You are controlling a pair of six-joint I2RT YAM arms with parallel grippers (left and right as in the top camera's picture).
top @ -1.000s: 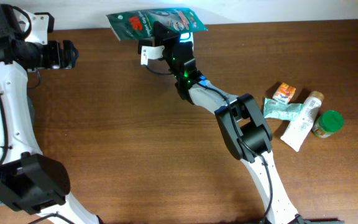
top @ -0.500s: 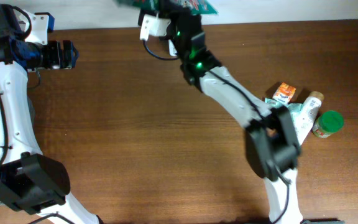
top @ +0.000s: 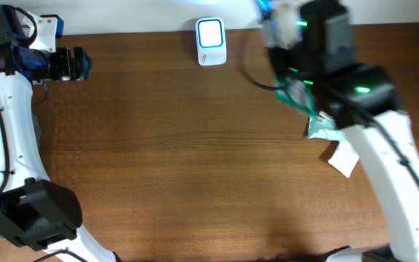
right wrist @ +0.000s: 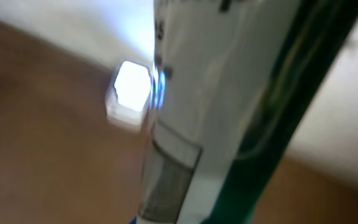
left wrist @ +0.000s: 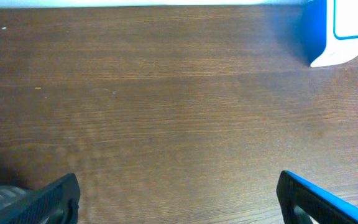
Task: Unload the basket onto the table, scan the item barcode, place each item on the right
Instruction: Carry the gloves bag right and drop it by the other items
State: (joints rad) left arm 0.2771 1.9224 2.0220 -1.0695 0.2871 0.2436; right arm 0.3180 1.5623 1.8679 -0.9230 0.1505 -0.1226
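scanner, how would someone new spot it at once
Look along the far edge of the brown wooden table. Near the middle of that edge stands the scanner, alone: a small white rounded box with a glowing bluish screen, unlike the crumpled packets on the right.

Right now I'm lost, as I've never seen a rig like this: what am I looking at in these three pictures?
Two robot arms work at a brown table. One picture looks down from above; the other two come from cameras on the wrists. The left arm stands at the side, its gripper open and empty. The right arm holds a green-edged packet; the white scanner sits at the table's far edge. A tube and a crumpled pouch lie on the table by that arm.
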